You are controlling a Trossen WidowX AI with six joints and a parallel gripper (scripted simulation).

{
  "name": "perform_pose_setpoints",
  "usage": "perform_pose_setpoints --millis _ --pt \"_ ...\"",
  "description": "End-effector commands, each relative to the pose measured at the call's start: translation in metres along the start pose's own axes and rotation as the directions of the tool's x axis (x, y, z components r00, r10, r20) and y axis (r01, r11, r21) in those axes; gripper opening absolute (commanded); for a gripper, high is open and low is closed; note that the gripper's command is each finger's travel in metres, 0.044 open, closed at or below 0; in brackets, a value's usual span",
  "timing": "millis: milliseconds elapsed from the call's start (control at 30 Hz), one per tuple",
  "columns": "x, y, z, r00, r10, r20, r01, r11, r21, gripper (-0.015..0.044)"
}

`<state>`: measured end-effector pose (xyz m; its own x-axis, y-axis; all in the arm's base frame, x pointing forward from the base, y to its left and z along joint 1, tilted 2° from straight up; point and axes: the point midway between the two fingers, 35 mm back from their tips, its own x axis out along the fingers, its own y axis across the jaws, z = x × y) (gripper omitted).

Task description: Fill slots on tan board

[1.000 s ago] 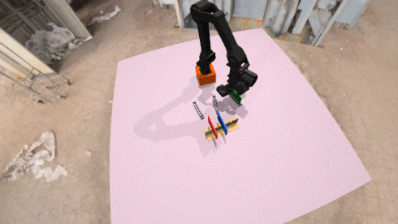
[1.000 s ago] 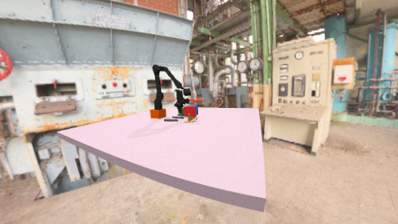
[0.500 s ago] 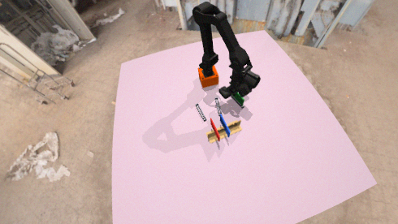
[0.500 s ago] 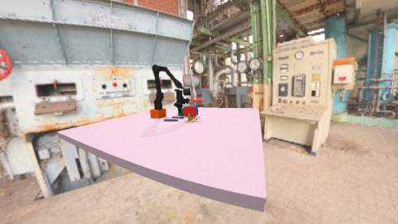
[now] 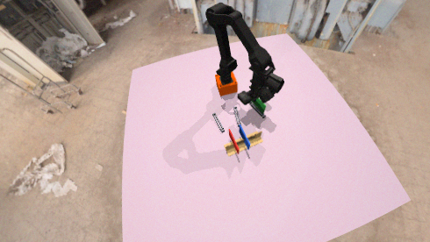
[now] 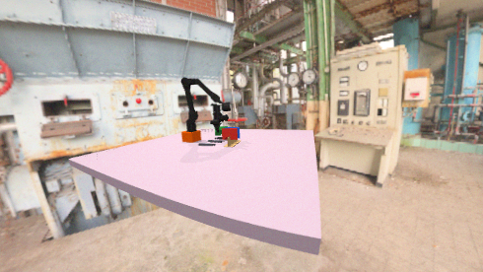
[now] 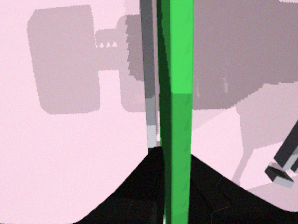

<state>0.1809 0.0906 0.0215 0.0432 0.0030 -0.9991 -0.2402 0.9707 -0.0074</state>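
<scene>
My gripper (image 5: 254, 100) (image 7: 166, 155) is shut on the green board (image 5: 261, 104) (image 6: 220, 132) (image 7: 181, 65), which stands upright. The green board's grey holder (image 7: 149, 85) runs close along its left side in the wrist view; whether the board's lower edge still sits in it is not clear. The tan board (image 5: 257, 138) (image 6: 237, 143) stands on the table. A red board (image 5: 233, 141) (image 6: 230, 133) and a blue board (image 5: 244, 137) (image 6: 239, 132) stand upright and crosswise on it, side by side. The slots themselves are too small to make out.
Two empty holders, one on the left (image 5: 218, 123) (image 6: 207, 144) and one nearer the blue board (image 5: 237, 115), lie between the orange arm base (image 5: 226, 87) (image 6: 191, 136) and the tan board. Part of a holder (image 7: 281, 175) shows at the wrist view's lower right.
</scene>
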Motion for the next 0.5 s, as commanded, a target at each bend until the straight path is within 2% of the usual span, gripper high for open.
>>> perform_pose_setpoints --millis 0,467 --pt "-0.008 0.001 0.003 1.000 0.001 0.008 -0.001 1.000 -0.002 0.0000" --pt "-0.035 0.001 0.003 1.000 0.002 0.009 -0.002 1.000 -0.002 0.0000"
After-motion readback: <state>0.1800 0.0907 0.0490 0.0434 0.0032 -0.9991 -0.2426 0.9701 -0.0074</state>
